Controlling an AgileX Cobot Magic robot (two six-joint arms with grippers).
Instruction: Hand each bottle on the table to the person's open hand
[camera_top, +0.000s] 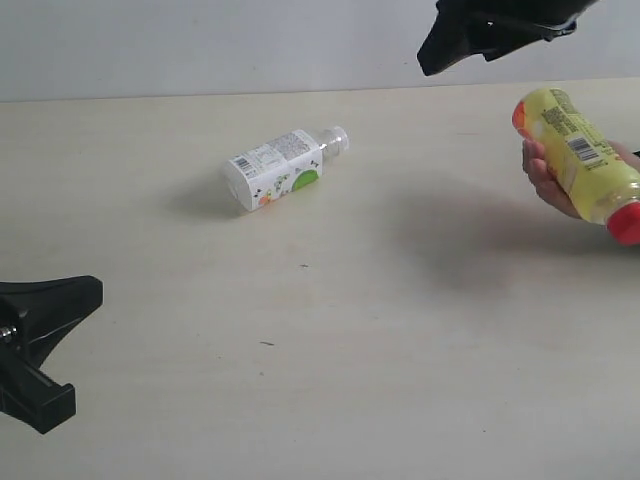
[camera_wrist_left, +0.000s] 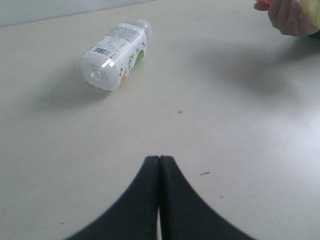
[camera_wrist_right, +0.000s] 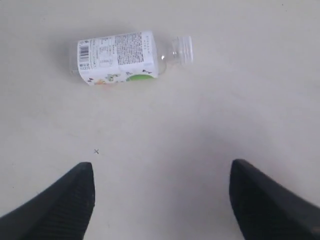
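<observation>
A short white-labelled bottle lies on its side on the pale table, left of centre and toward the back; it also shows in the left wrist view and the right wrist view. A person's hand at the right edge holds the yellow bottle with the red cap. My right gripper hangs open high above the table, left of that hand, nothing between its fingers. My left gripper is shut and empty near the front left edge, well short of the white bottle. The other bottles are out of view.
Small dark specks mark the tabletop. A grey wall runs behind the table's far edge. The hand's fingers show at one corner of the left wrist view.
</observation>
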